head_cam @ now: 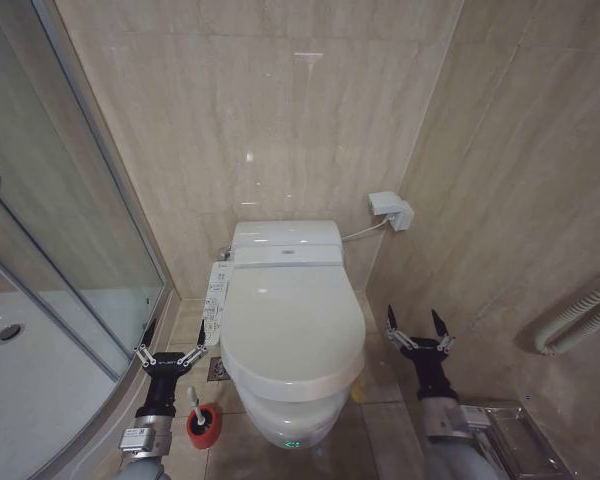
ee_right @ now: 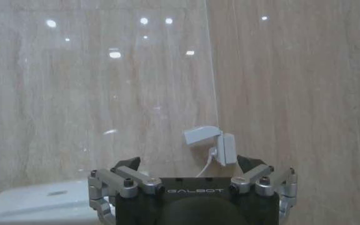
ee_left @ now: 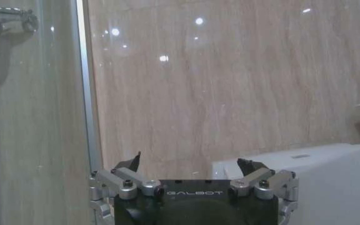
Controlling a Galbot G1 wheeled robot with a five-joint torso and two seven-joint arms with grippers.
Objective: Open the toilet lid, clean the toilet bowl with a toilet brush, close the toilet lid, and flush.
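Head view: toilet lid [head_cam: 292, 318] is down, covering the toilet bowl [head_cam: 285, 420]; small green light visible on the bowl's front rim. Yellow strap shows at the lid's front-right edge. Button panel [head_cam: 216, 302] runs along the toilet's left side.

Toilet brush [head_cam: 194, 399] stands upright in its red holder [head_cam: 204, 425] on the floor, just left of the bowl base, near the floor drain [head_cam: 217, 369].

Left gripper [head_cam: 175, 343] hovers low at the toilet's left, w/ the brush just below/in front of it, not touching. Fingers spread apart, nothing held. Its tips sit close to the button panel's lower end; contact can't be told.

Right gripper [head_cam: 417, 324] hovers at the toilet's right, over the floor btw the bowl and the side wall. Fingers spread wide, empty.

Left wrist view: left gripper [ee_left: 192, 164] faces the tiled back wall, glass shower door [ee_left: 36, 117] to one side, white toilet tank [ee_left: 305, 161] on the other. Fingers apart.

Right wrist view: right gripper [ee_right: 189, 164] points at the wall socket [ee_right: 217, 143] w/ its cable; tank top [ee_right: 36, 199] at lower corner. Fingers apart.

Shower tray [head_cam: 30, 370] is far left; white wall pipe [head_cam: 580, 320] and a metal floor tray [head_cam: 510, 435] at right.
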